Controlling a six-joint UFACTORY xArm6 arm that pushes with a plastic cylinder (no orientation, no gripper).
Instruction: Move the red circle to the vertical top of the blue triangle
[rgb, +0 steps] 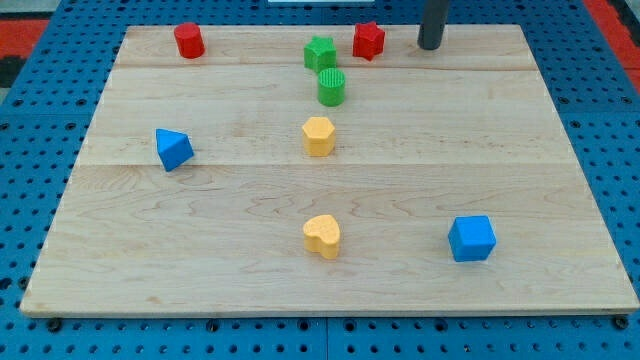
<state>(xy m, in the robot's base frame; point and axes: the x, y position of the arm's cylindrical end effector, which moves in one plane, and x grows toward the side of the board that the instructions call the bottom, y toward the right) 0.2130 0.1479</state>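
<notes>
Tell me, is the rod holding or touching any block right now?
Nothing is held. My tip stands apart at the view's top, right of the red star, touching no block.

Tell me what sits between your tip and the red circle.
In the camera view, the red star and the green star lie along the stretch from my tip to the red circle at the board's top left.

Rod (433, 22): upper part cut off by the view's top edge; only its lower length down to my tip (430, 46) shows, standing clear of every block. Pale object (300, 2) at the view's top: cropped to a sliver, unidentifiable.
</notes>
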